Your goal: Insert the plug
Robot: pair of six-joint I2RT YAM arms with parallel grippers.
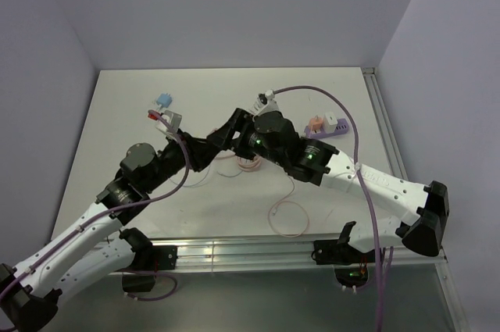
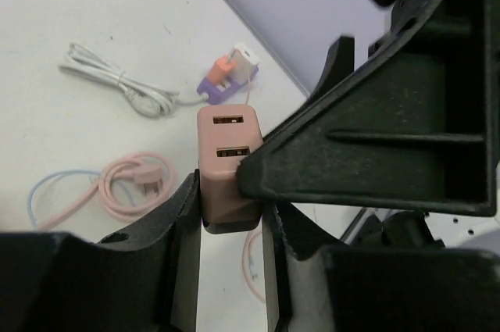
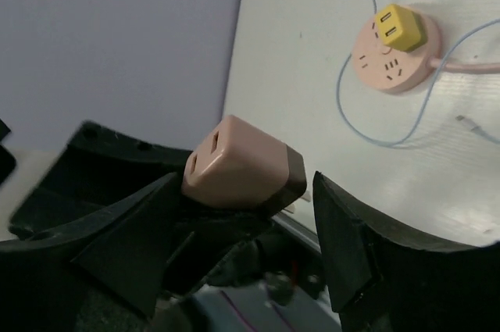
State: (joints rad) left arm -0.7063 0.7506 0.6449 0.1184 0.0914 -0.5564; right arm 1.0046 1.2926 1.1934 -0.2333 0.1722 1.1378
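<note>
**Left gripper [image 2: 229,199] clamped on the pink plug [image 2: 225,152]**
You have the plug lifted above the table [image 3: 312,74]. Your right gripper [image 3: 244,185] is spread wide around the same plug, with one finger [image 2: 375,160] at its side. Beyond them on the table sits a round pink socket [image 3: 375,66] with a yellow charger [image 3: 398,27] in it.

- Your left gripper [image 2: 228,211] has the charger block [image 2: 226,152] between its fingers; the right gripper [image 3: 246,191] flanks it.
- On the table [image 1: 117,113], the power strip [image 1: 324,126] lies right of both.

One round socket [image 3: 394,66], one purple strip [image 2: 219,90]
</note>
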